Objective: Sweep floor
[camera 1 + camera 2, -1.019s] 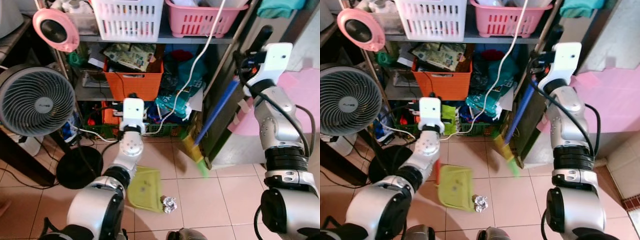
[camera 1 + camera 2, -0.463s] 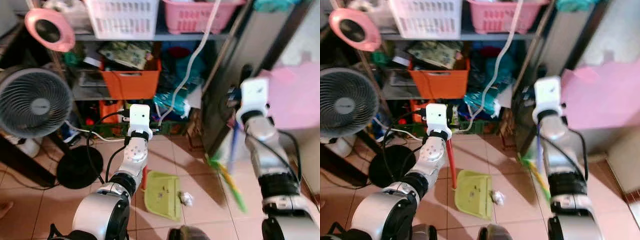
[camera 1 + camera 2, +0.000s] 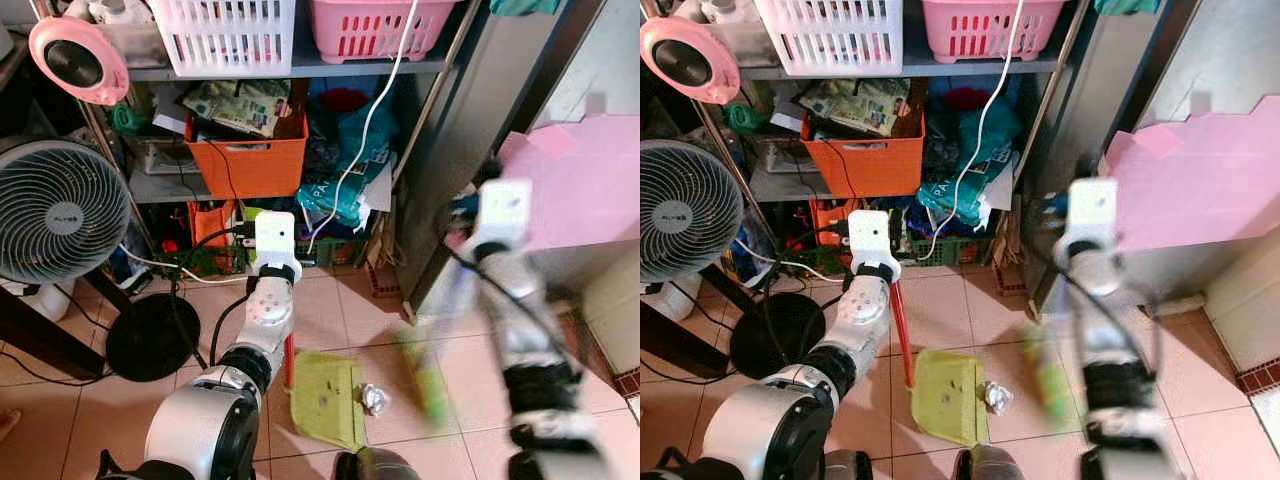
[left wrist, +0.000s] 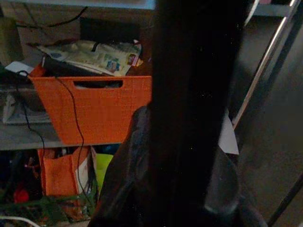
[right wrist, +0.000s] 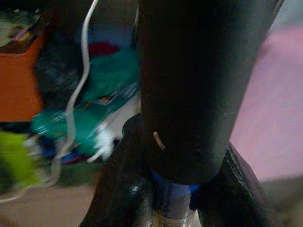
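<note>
On the left, I am holding the red thin handle (image 3: pixel 900 330) of the lime-green plastic dustpan (image 3: pixel 951 395) with my left gripper (image 3: pixel 868 240). Its fingers are closing around this handle, as far as the dark left wrist view is showing. The dustpan is lying flat on the beige tiled floor (image 3: pixel 960 310), in front of the cluttered metal shelf rack (image 3: pixel 300 68). I am judging it as light and stiff, so holding high on the handle is enough, but the pan can slide easily on the tiles.

Just beside the right edge of the dustpan, a small crumpled silver foil ball (image 3: pixel 996 397) is resting on the floor. It looks very light and can roll or jump away under a hard stroke.

On the right, my right gripper (image 3: pixel 1090 215) is clamping the blue stick of the broom with green and yellow bristles (image 3: pixel 1048 375). The arm is blurred in both eye views. The bristles are soft, so a low, gentle push toward the pan seems best.
</note>
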Controlling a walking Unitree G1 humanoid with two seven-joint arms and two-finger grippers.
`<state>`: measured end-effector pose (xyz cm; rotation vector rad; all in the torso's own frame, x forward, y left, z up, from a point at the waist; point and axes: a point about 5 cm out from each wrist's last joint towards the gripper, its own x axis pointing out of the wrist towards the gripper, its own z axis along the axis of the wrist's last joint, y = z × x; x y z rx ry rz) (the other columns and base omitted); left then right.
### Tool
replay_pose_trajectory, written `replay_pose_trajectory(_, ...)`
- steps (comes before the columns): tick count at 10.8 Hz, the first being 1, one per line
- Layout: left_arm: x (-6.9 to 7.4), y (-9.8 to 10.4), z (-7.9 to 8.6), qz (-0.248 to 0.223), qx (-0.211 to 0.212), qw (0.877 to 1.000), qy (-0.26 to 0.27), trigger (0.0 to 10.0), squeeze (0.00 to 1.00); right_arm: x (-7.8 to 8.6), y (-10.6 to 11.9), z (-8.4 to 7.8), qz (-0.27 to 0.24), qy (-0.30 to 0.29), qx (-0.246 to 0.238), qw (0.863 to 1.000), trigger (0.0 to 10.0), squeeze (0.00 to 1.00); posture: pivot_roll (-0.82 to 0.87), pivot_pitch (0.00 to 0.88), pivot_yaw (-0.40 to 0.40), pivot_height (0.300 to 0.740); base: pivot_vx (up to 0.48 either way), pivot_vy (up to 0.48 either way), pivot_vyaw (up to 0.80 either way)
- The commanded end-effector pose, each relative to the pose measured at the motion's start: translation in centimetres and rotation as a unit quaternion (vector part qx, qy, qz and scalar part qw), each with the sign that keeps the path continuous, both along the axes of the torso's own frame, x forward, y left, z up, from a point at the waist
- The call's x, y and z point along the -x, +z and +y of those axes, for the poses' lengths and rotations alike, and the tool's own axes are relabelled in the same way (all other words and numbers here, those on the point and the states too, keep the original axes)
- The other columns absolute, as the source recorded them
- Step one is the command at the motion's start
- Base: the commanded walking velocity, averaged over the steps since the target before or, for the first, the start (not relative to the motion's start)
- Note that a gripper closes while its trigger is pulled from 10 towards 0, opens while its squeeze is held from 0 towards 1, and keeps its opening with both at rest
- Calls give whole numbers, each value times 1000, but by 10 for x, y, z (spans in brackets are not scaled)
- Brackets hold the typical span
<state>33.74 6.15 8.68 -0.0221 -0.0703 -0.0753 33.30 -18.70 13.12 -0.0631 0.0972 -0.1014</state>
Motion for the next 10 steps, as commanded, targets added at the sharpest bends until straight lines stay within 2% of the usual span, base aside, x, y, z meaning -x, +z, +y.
replay_pose_trajectory(1,-4,9,-8,-9,13,1000,-7,10000,0,4,-8,1,49,-13,-41,998,10000,0,-215,104,-21,740,0,0,0)
replay_pose_trajectory(2,-5,10,-8,-10,14,1000,-7,10000,0,8,-17,8,92,-10,-84,992,10000,0,-214,105,-18,740,0,0,0)
replay_pose_trajectory(3,-5,10,-7,-9,13,1000,-6,10000,0,9,-18,10,100,-10,-102,990,10000,0,-213,104,-16,740,0,0,0)
replay_pose_trajectory(4,-6,10,-5,-8,12,1000,-3,10000,0,9,-17,17,110,1,-145,983,10000,0,-214,102,-13,740,0,0,0)
replay_pose_trajectory(6,-9,12,-1,-9,11,1000,7,10000,0,6,-1,24,83,26,-241,967,10000,0,-214,90,-7,740,0,0,0)
replay_pose_trajectory(7,-10,13,1,-9,10,1000,10,10000,0,5,5,24,72,31,-265,961,10000,0,-213,84,-5,740,0,0,0)
replay_pose_trajectory(8,-11,14,4,-9,8,1000,12,10000,0,1,19,24,50,42,-313,948,10000,0,-210,76,-3,740,0,0,0)
replay_pose_trajectory(10,-12,15,6,-10,5,1000,14,10000,0,-4,30,20,50,66,-329,941,10000,0,-213,64,-2,740,0,0,0)
